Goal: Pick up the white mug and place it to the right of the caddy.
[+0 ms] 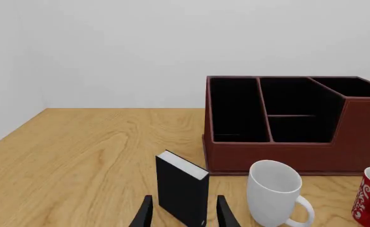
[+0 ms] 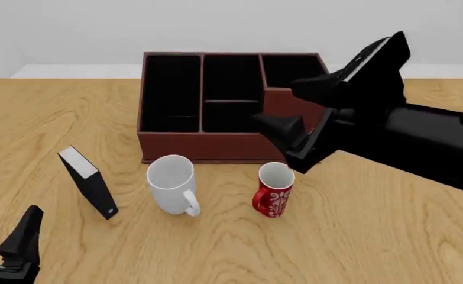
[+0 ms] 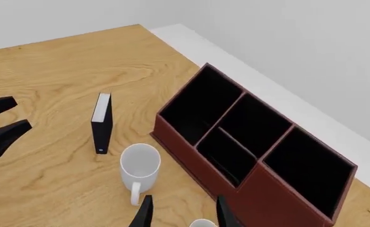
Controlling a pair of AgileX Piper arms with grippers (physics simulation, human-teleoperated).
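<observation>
Front view: white mug [image 2: 172,184] upright on surface [image 2: 358,236], untouched, at 6 o'clock of caddy [image 2: 231,106]; right tool [image 2: 282,142] spread, hovering empty over the red mug; grasp and placement both outstanding.

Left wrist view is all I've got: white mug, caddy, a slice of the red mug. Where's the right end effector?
Observer: The right end effector is open, over the red mug, just in front of the caddy.
Operator: Is the red mug touching the white one?
Observer: No. The front view shows bare table between it and the white mug.
Operator: Is the spot right of the caddy free?
Observer: Cannot tell. The right arm covers most of that area in the front view.
</observation>
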